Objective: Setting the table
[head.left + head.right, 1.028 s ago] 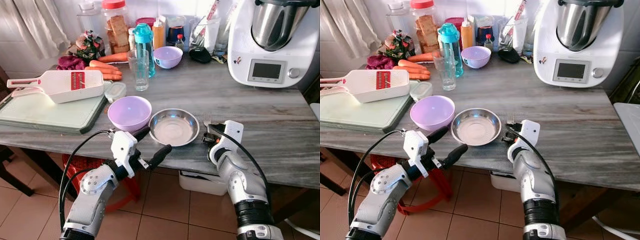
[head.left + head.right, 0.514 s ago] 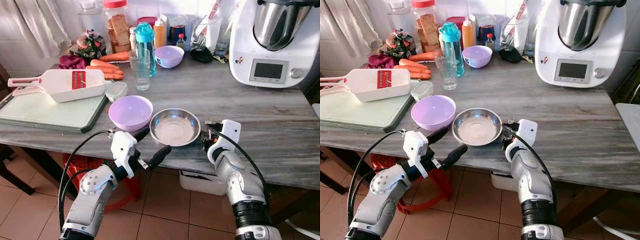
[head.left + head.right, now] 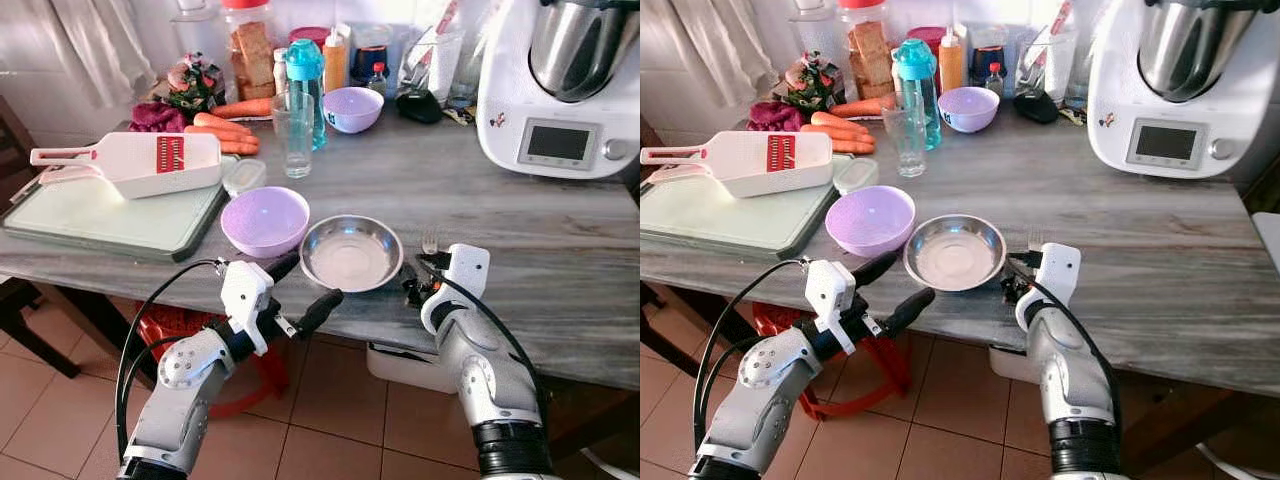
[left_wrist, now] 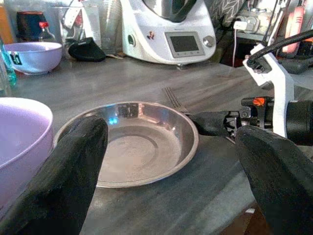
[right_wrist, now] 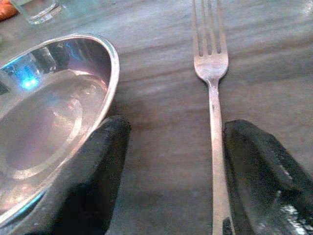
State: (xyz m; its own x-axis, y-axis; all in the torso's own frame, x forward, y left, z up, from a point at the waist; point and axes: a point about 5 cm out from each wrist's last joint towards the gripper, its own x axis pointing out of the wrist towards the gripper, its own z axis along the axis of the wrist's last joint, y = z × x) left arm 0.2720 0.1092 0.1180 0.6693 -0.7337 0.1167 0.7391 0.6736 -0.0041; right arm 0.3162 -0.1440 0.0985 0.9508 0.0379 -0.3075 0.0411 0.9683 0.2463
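A shallow steel bowl [image 3: 351,253] sits near the table's front edge, with a purple bowl [image 3: 265,221] touching it on its left. A fork [image 5: 211,73] lies flat on the table just right of the steel bowl, tines pointing away from me. My right gripper [image 3: 416,286] rests at the fork's handle end, open. The handle runs between its fingers [image 5: 88,181], close against one of them. My left gripper [image 3: 303,288] hovers open in front of the table edge, facing the steel bowl [image 4: 132,142].
A cutting board [image 3: 100,225] with a white grater [image 3: 140,163] takes up the left of the table. A glass [image 3: 294,133], a teal bottle [image 3: 305,80], carrots [image 3: 228,128] and a second purple bowl [image 3: 353,108] stand at the back. A white kitchen machine [image 3: 560,90] is at the back right.
The camera has swung a little, shifting the whole scene. My right gripper has eased back slightly along the fork, so more of the tines show. The left arm has not moved.
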